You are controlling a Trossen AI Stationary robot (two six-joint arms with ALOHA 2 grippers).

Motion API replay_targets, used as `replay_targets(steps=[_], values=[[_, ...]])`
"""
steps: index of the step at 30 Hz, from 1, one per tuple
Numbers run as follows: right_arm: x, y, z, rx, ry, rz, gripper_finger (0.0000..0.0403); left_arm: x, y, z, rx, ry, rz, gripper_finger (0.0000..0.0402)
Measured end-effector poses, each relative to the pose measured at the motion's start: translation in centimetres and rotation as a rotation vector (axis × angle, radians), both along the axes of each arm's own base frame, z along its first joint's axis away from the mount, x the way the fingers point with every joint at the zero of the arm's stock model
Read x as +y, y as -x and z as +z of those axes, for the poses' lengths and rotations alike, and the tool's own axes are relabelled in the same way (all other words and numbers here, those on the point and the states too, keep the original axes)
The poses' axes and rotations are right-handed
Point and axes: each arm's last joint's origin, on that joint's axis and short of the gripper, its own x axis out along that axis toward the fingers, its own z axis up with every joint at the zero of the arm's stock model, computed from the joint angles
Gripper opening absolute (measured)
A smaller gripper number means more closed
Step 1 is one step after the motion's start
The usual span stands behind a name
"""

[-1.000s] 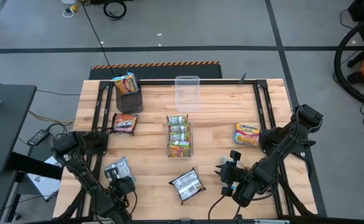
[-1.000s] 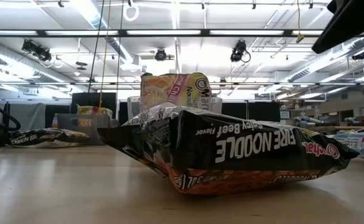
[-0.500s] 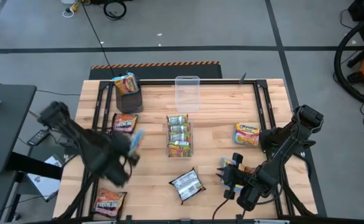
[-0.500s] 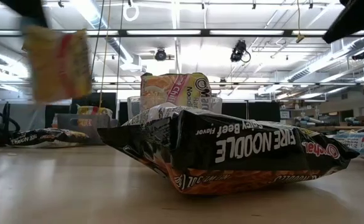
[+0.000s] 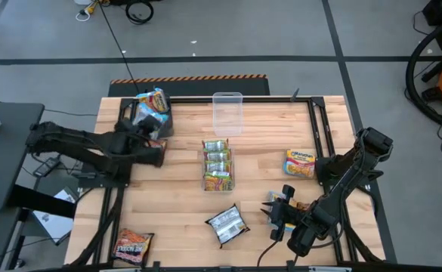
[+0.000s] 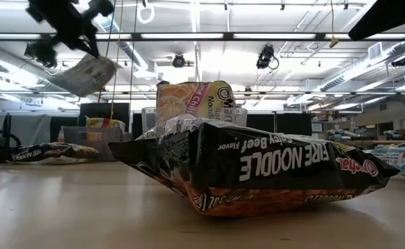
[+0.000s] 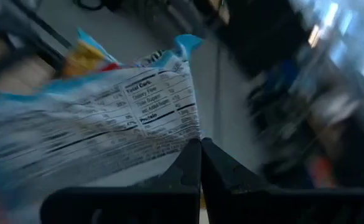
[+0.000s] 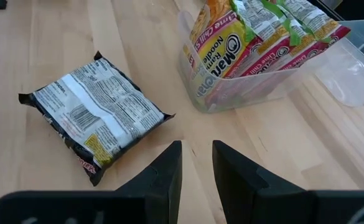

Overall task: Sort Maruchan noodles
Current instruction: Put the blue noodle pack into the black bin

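High view: my left pincer (image 5: pixel 151 130) hangs over the far-left part of the worktop (image 5: pixel 266 162), clamped shut on a pale blue-silver packet (image 7: pixel 101 121). The dark bin (image 5: pixel 159 118) sits just beyond it and slightly to the right, with one packet (image 5: pixel 153 99) already standing up out of it. That short gap is what the coming move turns on, I judge: the packet has to go forward and down into the bin. In the low view the held packet (image 6: pixel 88 74) hangs tilted, well above the board. Its long axis relative to the bin mouth I cannot tell. The packet already in the bin may crowd the opening.

To the right of this pincer, in the middle, a clear bin (image 5: pixel 217 168) holds a row of yellow-green packets (image 8: pixel 256 31); an empty clear bin (image 5: pixel 227 112) stands beyond it at the far edge. None lies in the path.

My right pincer (image 5: pixel 275 214) waits at the near right, fingers standing narrowly apart on nothing. A dark packet (image 5: pixel 227 224) lies flat just to its left, its long axis skewed to the fingers. A yellow packet (image 5: pixel 301 163) lies beyond it, nearer this arm. A brown-orange packet (image 5: pixel 132 245) lies at the near-left corner, closer to the left arm.
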Motion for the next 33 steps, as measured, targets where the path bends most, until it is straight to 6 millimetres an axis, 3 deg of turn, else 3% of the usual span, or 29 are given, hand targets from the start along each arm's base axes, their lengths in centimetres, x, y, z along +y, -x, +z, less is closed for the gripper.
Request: replay_targets(steps=[7,14,33], values=[[0.1,0.0,0.0,-0.014,-0.024,-0.009,0.0095,4.6,-2.3,-1.2,-0.197,-0.045,0.202,0.0004],[0.8,0.3,0.1,-0.044,-0.063,-0.002,0.0095,8.2,-1.7,-1.8,-0.104,0.025,0.289,0.0004],[1.5,0.6,0.3,-0.101,-0.122,-0.012,0.0095,14.2,-3.0,-7.5,-0.03,0.201,0.474,0.0004]])
